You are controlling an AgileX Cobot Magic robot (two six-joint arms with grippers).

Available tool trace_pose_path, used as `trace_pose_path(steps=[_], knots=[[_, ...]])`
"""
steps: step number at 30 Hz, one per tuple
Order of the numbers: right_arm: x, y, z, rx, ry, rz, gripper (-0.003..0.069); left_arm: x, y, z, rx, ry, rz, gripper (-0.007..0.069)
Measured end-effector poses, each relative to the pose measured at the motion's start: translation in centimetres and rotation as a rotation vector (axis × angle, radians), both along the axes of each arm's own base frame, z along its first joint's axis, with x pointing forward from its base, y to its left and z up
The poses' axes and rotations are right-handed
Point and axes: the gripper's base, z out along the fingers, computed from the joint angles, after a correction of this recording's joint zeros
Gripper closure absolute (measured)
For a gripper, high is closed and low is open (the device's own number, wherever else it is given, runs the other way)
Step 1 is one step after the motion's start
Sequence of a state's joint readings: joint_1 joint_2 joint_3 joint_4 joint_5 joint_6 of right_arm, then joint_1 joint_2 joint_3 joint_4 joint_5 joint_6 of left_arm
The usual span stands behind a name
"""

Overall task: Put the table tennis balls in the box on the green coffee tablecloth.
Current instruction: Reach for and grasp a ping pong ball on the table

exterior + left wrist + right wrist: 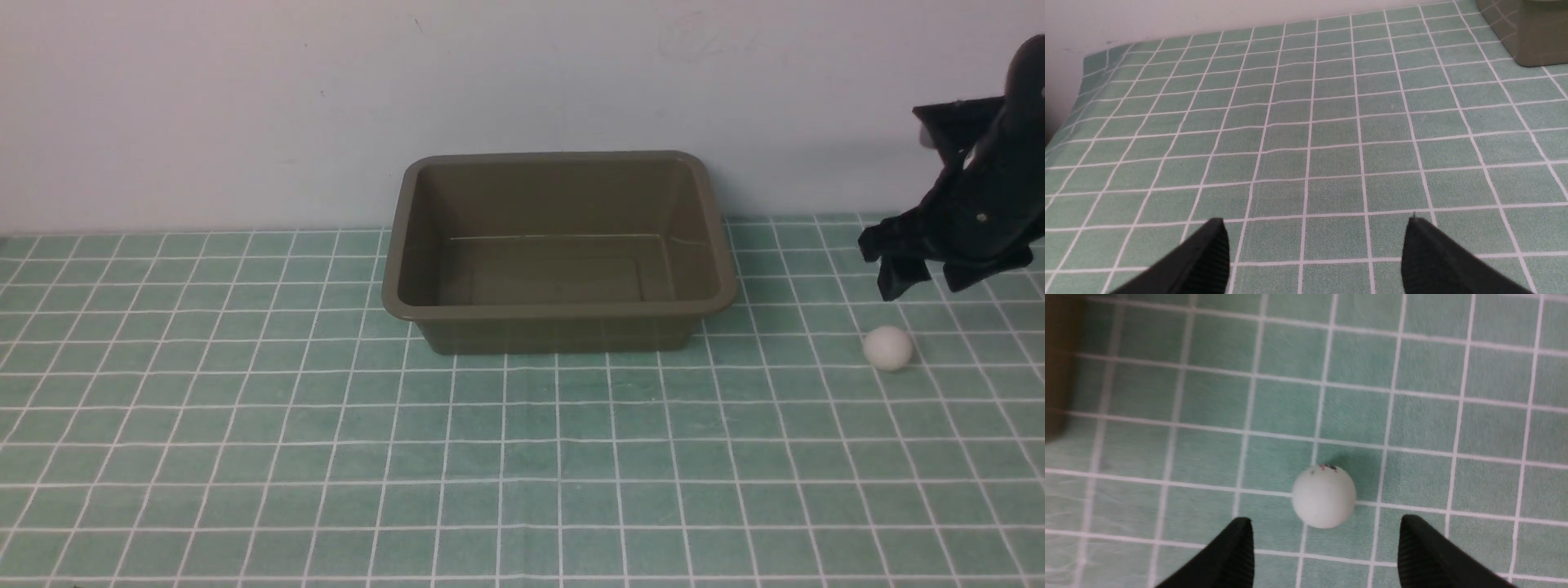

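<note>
On the green tablecloth (245, 425), the ball (888, 349) is pictured at the box's (563, 310) four o'clock, below the wide-open, empty right end effector (927, 276); likely light and slick, best pinched across its middle.

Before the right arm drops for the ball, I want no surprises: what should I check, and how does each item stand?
1. The table tennis ball lies free on the tablecloth: ok.
2. The right gripper is open, fingers wider apart than the ball: ok.
3. Ball centred between the fingers in the right wrist view: ok.
4. The box is upright and empty: ok.
5. Nothing between ball and box: ok.
6. The left gripper is open over bare cloth, holding nothing: ok.
</note>
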State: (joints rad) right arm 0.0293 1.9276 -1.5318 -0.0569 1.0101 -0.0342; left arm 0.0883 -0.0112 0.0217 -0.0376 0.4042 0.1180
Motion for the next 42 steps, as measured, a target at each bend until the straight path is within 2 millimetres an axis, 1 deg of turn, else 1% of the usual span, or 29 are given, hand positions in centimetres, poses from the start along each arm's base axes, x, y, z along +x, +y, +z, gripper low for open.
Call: trace_pose_path(steps=[3,7,16,19,24,26,31,35,37,39,42], knots=[[0.7,0.0,-1.4,0.001,0.028,-0.004,0.0201,0.0,0.0,0.0,0.000,0.000,0.000,0.0114],[1.2,0.0,-2.8,0.001,0.049,-0.005,0.0200,0.0,0.0,0.0,0.000,0.000,0.000,0.0114],[1.6,0.1,-4.9,0.003,0.088,-0.006,0.0200,0.0,0.0,0.0,0.000,0.000,0.000,0.0114],[1.9,0.1,-6.2,0.004,0.109,-0.006,0.0200,0.0,0.0,0.0,0.000,0.000,0.000,0.0114],[2.1,0.2,-6.9,0.009,0.112,0.007,0.0201,0.0,0.0,0.0,0.000,0.000,0.000,0.0114],[2.2,0.2,-7.0,0.010,0.113,0.007,0.0209,0.0,0.0,0.0,0.000,0.000,0.000,0.0114],[2.3,0.3,-7.6,0.018,0.138,0.003,0.0289,0.0,0.0,0.0,0.000,0.000,0.000,0.0114],[2.5,0.3,-7.3,0.016,0.153,0.006,0.0298,0.0,0.0,0.0,0.000,0.000,0.000,0.0114],[2.9,0.3,-6.6,0.014,0.159,0.013,0.0298,0.0,0.0,0.0,0.000,0.000,0.000,0.0114],[3.5,0.3,-5.4,0.020,0.150,0.012,0.0298,0.0,0.0,0.0,0.000,0.000,0.000,0.0114],[4.7,0.8,-1.9,0.071,0.104,0.003,0.0298,0.0,0.0,0.0,0.000,0.000,0.000,0.0114]])
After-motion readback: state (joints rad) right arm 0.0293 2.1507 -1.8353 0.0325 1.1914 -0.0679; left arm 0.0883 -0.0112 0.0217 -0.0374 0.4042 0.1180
